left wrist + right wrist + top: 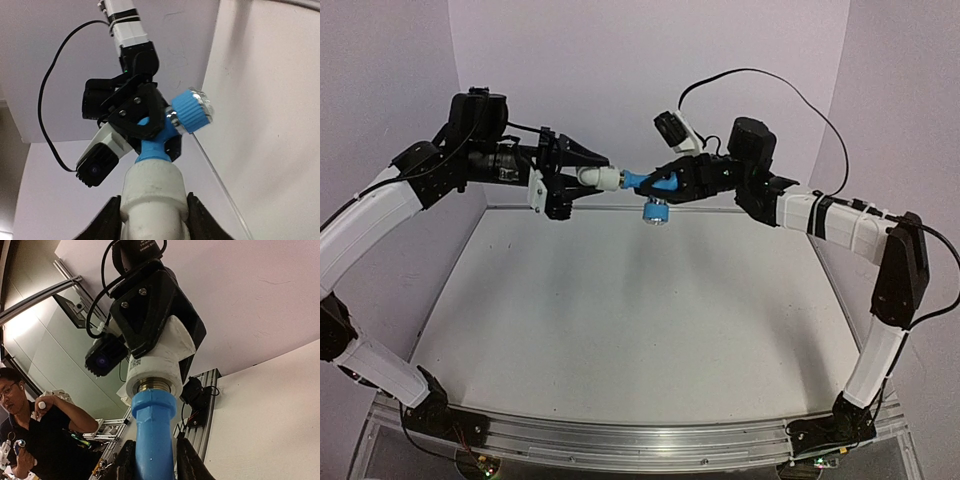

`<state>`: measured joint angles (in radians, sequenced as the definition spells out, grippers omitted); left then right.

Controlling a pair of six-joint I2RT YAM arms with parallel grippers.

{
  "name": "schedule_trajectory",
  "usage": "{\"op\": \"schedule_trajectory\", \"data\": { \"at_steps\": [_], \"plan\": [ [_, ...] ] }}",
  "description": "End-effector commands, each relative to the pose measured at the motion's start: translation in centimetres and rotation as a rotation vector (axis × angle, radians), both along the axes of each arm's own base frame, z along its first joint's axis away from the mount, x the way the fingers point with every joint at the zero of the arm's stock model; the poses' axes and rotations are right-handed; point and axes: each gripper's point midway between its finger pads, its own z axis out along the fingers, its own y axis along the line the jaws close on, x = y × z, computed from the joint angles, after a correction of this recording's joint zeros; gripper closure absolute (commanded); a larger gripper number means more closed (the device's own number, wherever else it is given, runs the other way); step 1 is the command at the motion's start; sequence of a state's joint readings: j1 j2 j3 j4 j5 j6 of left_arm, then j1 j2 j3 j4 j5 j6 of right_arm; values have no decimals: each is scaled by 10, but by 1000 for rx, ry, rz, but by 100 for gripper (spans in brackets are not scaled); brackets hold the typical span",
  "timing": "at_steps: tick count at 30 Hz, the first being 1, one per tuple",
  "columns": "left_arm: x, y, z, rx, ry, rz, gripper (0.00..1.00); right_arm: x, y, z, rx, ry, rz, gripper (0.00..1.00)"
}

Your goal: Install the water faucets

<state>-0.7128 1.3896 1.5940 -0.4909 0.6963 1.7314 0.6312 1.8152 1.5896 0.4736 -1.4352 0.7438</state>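
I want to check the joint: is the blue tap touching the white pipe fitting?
Touching. The right wrist view shows the metal thread of the blue tap inside the mouth of the white pipe fitting, with no gap.

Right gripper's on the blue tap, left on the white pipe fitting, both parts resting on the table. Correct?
No. Top external view shows both held in the air above the table: blue tap in the right gripper, white pipe fitting in the left gripper.
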Motion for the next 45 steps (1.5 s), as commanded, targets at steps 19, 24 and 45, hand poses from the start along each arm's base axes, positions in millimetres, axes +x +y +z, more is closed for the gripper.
{"op": "schedule_trajectory", "data": {
  "at_steps": [19, 24, 45],
  "plan": [
    [68, 70, 108, -1172, 2203, 509, 6, 54, -37, -2, -15, -468, -492, 100],
    [55, 35, 82, -895, 2502, 374, 2, 50, -38, 5, 5, -497, -488, 100],
    [59, -38, 1, -369, 2644, 307, 23, 41, -30, 15, 28, -446, -426, 100]
  ]
}}
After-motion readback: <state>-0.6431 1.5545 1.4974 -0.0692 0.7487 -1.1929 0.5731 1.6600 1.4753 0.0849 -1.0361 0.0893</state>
